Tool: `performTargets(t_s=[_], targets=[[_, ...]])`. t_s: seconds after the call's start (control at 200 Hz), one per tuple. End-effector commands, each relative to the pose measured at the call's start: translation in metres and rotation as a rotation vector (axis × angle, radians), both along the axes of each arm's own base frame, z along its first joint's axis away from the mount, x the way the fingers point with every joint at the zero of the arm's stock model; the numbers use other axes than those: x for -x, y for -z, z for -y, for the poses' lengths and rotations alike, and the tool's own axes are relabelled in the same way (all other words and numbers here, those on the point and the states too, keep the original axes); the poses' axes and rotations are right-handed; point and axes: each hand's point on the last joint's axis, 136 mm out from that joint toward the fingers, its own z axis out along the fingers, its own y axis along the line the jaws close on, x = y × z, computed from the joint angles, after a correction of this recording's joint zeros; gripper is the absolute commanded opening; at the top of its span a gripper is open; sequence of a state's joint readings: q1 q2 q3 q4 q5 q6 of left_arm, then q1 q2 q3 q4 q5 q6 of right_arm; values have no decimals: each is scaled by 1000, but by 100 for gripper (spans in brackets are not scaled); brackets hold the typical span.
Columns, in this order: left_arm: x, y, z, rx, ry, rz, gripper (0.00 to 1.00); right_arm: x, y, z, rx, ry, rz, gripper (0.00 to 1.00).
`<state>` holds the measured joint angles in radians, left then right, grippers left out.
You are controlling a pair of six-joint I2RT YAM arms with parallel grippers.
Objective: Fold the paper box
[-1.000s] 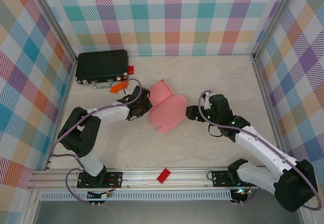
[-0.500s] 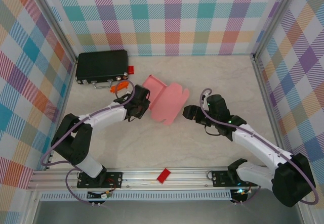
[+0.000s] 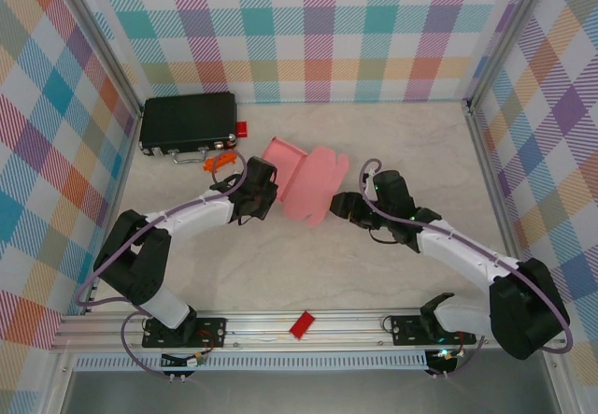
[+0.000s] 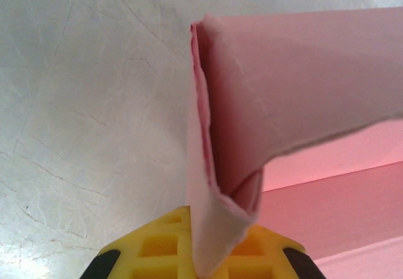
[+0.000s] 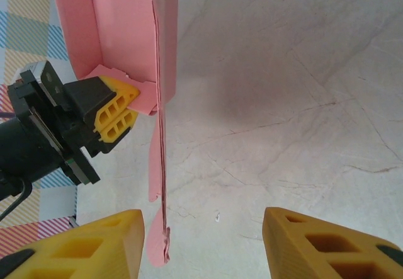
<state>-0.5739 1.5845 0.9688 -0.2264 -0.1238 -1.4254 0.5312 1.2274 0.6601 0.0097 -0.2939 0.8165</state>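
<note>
Left gripper [image 3: 264, 192] pinches a folded edge of the paper box [image 3: 308, 185]. Right gripper [image 3: 338, 206] gapes, the card's free edge between its fingers.

Bright, even light, faint soft shadows, nearest paper box [image 4: 302, 90] edge slightly blurred

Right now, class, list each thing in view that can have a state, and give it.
paper box, partly folded, walls raised
left gripper, shut on the paper box's corner
right gripper, open, box edge between its jaws
black case, closed, lying flat
</note>
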Motion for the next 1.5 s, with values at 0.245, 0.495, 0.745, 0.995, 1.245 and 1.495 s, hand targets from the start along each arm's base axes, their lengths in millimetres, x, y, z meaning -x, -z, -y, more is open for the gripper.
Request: performTargets(t_s=[0.245,0.495,0.745,0.995,1.245,1.495], targets=[[3,2,11,70,0,-5,0,-19,-23,-16,-60,-16,45,39],[5,8,11,83,-11,-22,0,-24,-18,-18,-50,-8,26,20],[11,16,16,102,-15,-48,0,-24,-15,-6,59,28,-26,9],[23,28,32,131,-6,-87,16,-17,-2,3,156,44,-141,5],[28,37,39,143,0,-102,40,-10,2,11,248,37,-218,4],[20,22,41,129,52,-8,69,-11,-5,18,325,24,-219,5]])
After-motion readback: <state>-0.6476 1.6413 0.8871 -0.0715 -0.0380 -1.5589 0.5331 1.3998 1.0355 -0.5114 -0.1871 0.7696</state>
